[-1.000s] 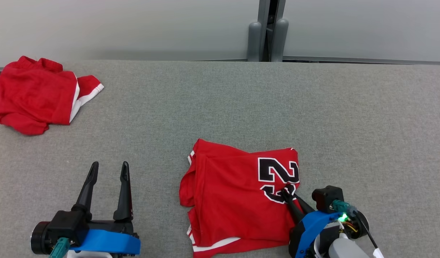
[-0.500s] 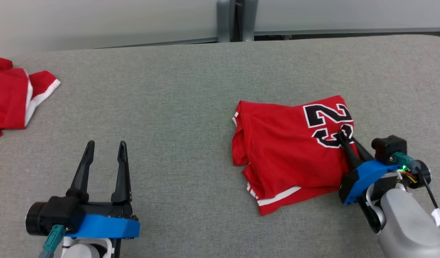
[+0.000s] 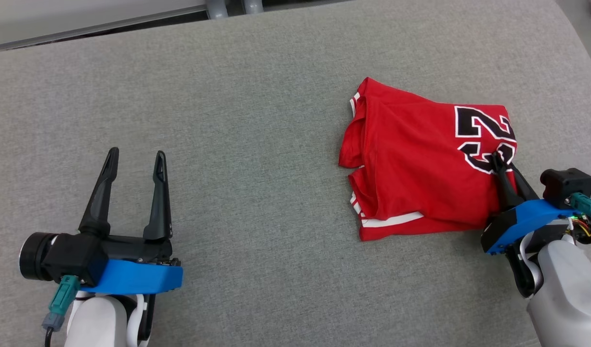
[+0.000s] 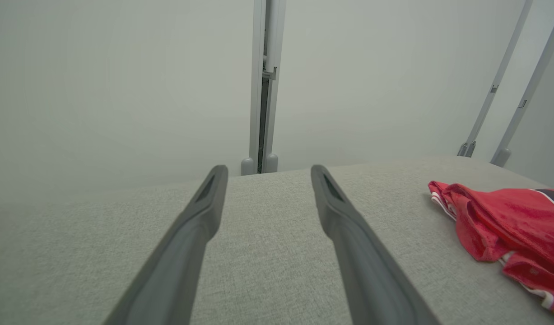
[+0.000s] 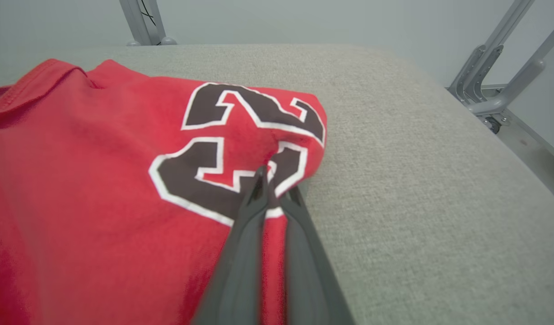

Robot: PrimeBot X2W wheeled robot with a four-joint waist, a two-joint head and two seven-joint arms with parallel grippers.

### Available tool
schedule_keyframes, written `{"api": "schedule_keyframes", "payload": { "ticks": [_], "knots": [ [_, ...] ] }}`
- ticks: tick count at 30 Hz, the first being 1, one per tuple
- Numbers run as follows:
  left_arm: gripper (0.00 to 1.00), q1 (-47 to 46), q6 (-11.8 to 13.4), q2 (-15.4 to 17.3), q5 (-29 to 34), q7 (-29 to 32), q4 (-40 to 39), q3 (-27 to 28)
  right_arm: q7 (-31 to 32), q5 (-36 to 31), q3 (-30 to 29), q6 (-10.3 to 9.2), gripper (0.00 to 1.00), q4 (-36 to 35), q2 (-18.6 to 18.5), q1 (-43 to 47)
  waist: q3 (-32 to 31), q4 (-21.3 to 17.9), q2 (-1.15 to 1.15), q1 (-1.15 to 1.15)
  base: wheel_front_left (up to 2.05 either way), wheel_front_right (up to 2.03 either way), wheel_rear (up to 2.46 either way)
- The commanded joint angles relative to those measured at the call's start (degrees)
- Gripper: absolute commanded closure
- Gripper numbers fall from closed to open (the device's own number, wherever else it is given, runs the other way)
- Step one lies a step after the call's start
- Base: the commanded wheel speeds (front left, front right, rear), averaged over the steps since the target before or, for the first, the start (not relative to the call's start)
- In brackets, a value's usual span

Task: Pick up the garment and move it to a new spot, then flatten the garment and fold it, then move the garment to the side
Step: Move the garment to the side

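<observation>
- There was one red jersey [image 3: 411,164], lying folded
- Two black digits [image 3: 480,126] edged in white stood on it, a 2 and a 3
- There was one grey fabric-covered table [image 3: 256,120] under everything
- There were two grippers, the left gripper [image 3: 136,154] and the right gripper [image 3: 496,159]
- Four long dark fingers [image 3: 101,190] were counted in all, two to each gripper
- There were two blue housings [image 3: 131,279], one behind each gripper
- There were two teal connectors [image 3: 61,299], one at each wrist
- In the left wrist view, two rounded grey post feet [image 4: 247,166] stood at the table's far edge
- In the same view, two slanted grey struts [image 4: 493,90] rose at the right
</observation>
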Motion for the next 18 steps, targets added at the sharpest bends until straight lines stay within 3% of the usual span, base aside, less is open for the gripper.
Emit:
{"api": "schedule_keyframes", "payload": {
  "ticks": [1,10,18],
  "knots": [
    [0.0,-0.6,-0.3,0.3,0.2,-0.1,-0.2,0.3,-0.5,0.2,-0.3,-0.04,1.0,0.1,0.0,-0.4,1.2,-1.3,0.0,-0.01,0.0,0.0,0.0],
    [0.0,-0.8,-0.8,0.3,0.6,-0.2,-0.5,0.9,-1.5,-0.3,-0.4,-0.04,1.0,0.0,-0.2,-2.1,1.3,-1.7,0.0,-0.01,0.0,0.0,0.0],
    [0.0,-1.9,-1.1,0.3,1.3,-0.1,-1.8,1.4,-0.5,-2.3,1.7,-0.04,1.0,-1.3,-3.9,-9.9,4.4,-1.2,0.0,-0.01,0.0,0.0,0.0]
  ]
}}
